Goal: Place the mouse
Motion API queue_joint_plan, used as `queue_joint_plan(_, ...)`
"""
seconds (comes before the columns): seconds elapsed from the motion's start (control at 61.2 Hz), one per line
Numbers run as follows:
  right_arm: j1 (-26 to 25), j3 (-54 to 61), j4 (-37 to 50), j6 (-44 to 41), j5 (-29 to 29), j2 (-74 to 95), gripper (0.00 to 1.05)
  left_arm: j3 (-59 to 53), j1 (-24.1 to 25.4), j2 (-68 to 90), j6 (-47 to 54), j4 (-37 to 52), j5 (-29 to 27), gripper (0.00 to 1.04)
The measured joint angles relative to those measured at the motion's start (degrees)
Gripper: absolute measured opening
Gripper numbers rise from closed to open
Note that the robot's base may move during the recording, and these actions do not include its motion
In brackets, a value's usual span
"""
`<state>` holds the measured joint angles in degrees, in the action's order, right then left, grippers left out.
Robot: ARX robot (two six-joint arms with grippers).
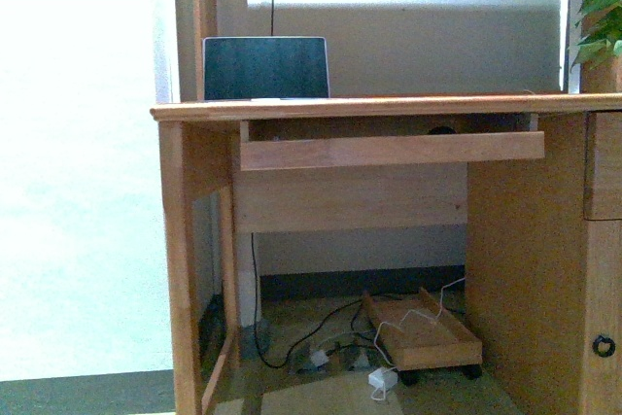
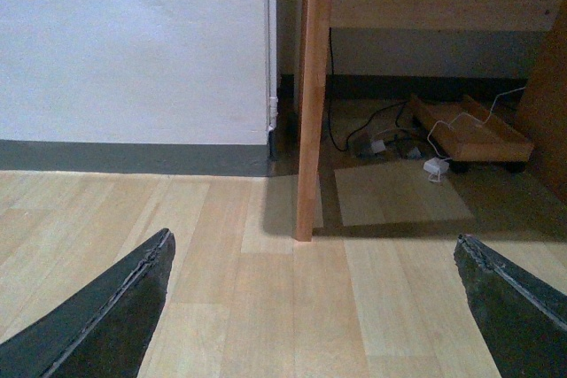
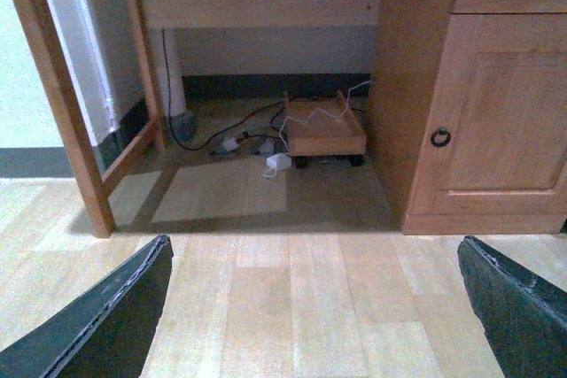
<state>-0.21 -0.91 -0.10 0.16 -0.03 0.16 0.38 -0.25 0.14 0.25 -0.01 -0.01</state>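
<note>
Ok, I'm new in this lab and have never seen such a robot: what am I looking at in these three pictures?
This is a robot with two arms, each ending in a two-fingered gripper. The front view comes from a camera on its body: a wooden desk with a laptop on top and a pull-out tray under it. A small dark bump on the tray may be the mouse; too little shows to be sure. The other two pictures come from cameras on the wrists. The dark wedges in their corners belong to the left gripper and the right gripper. Both are open and hold nothing, above the wooden floor in front of the desk.
</note>
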Motion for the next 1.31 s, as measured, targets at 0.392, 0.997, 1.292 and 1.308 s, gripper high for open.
queue_joint_plan(0.392, 0.0, -0.02, 0.0, 0.0, 0.0, 0.0, 0.97, 0.0, 0.0, 0.0, 0.0, 0.0, 0.0, 0.97)
queue_joint_plan(0.997, 0.0, -0.02, 0.0, 0.0, 0.0, 0.0, 0.97, 0.0, 0.0, -0.02, 0.02, 0.0, 0.0, 0.97)
queue_joint_plan(1.292, 0.0, -0.02, 0.0, 0.0, -0.11, 0.0, 0.97, 0.0, 0.0, 0.0, 0.0, 0.0, 0.0, 0.97)
queue_joint_plan(1.308, 0.0, 0.0, 0.0, 0.0, -0.09, 0.0, 0.97, 0.0, 0.0, -0.02, 0.0, -0.02, -0.02, 0.97)
